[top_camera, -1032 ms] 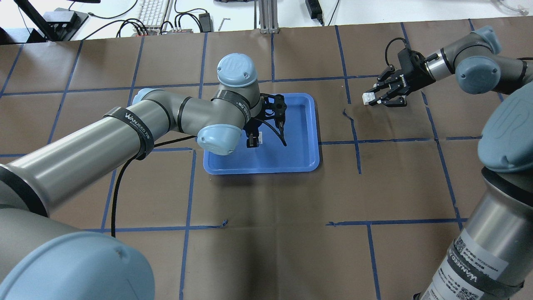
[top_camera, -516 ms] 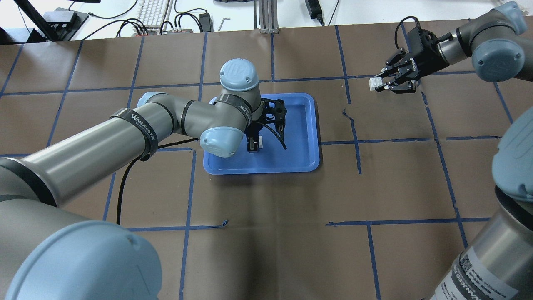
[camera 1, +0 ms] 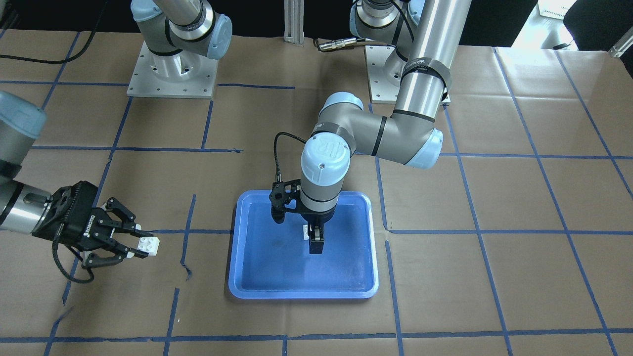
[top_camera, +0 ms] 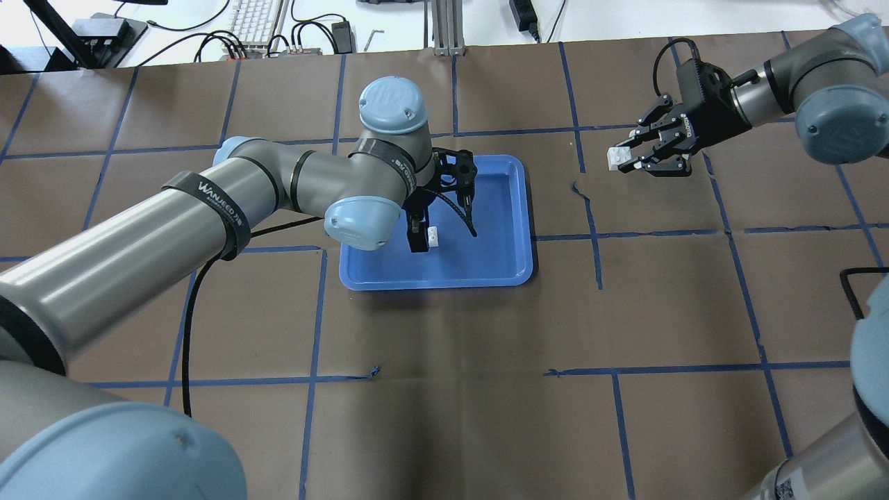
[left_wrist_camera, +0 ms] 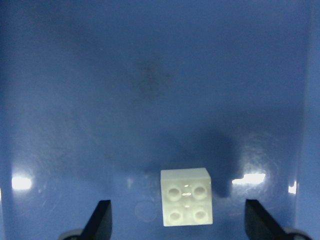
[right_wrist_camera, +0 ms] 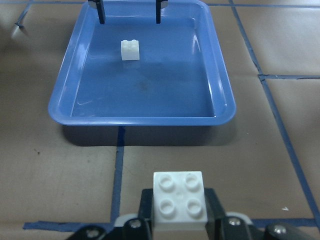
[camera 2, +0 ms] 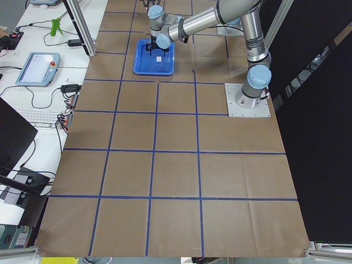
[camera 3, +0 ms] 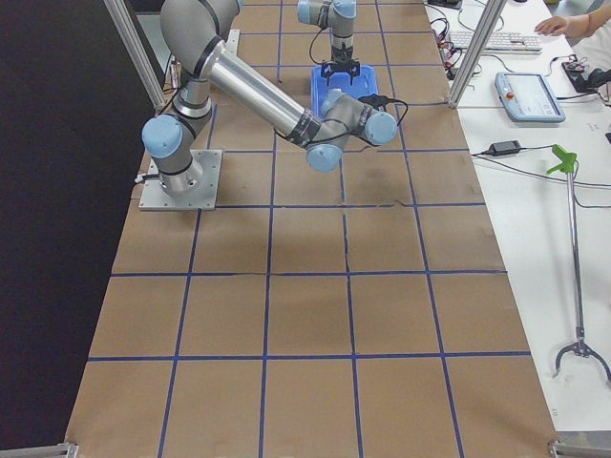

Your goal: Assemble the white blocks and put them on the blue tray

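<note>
The blue tray [top_camera: 444, 281] lies mid-table; it also shows in the front view [camera 1: 301, 292]. One white block [top_camera: 433, 237] sits studs-up on the tray floor [left_wrist_camera: 150, 75]. My left gripper [top_camera: 420, 239] hangs low over it and is open. In the left wrist view the block [left_wrist_camera: 186, 196] lies between the spread fingertips [left_wrist_camera: 102, 220], touching neither. My right gripper [top_camera: 628, 158] is off to the tray's right, above the table, shut on the second white block [top_camera: 615, 158]. That held block [right_wrist_camera: 180, 201] faces the tray [right_wrist_camera: 140, 120] in the right wrist view.
Brown paper with blue tape lines covers the table [top_camera: 486, 389]. A keyboard [top_camera: 253, 21], cables and an aluminium post [top_camera: 448, 28] lie beyond the far edge. The arm bases [camera 1: 170, 74] stand at the robot's side.
My right gripper, with its block, moved toward the far edge and then came partly back. My left gripper stayed over the block on the tray, its arm shifting only slightly.
</note>
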Tool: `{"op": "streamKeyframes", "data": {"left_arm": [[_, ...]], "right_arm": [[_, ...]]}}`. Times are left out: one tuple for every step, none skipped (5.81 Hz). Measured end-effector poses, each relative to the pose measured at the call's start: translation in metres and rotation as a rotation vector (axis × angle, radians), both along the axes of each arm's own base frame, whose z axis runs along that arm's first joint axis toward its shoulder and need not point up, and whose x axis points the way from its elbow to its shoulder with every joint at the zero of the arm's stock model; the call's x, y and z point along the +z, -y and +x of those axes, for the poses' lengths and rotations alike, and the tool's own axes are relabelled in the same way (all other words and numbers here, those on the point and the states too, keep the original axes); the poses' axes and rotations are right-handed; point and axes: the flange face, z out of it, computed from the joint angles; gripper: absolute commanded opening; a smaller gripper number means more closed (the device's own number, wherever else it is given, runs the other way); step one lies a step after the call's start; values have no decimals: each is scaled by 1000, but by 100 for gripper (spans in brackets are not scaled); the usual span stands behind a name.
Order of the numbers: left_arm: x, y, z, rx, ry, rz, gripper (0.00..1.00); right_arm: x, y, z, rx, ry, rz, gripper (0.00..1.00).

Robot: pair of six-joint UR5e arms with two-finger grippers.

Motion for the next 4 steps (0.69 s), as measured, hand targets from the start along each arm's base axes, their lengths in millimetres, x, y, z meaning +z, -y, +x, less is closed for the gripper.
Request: {"op": "streamKeyframes", "data": {"left_arm": [[43, -9, 8, 9, 5, 16, 99], [95, -20, 23, 26, 13, 46, 99], [143, -31, 40, 47, 19, 80, 99], [187, -48, 55, 68, 21, 97, 99]], "right_arm": [[-3, -11, 24, 20, 5, 19, 22], [-3, -14, 55, 30, -5, 26, 22], [-4, -14, 89, 19, -20, 26, 22], [-7, -19, 130, -1, -33, 19, 22]]}}
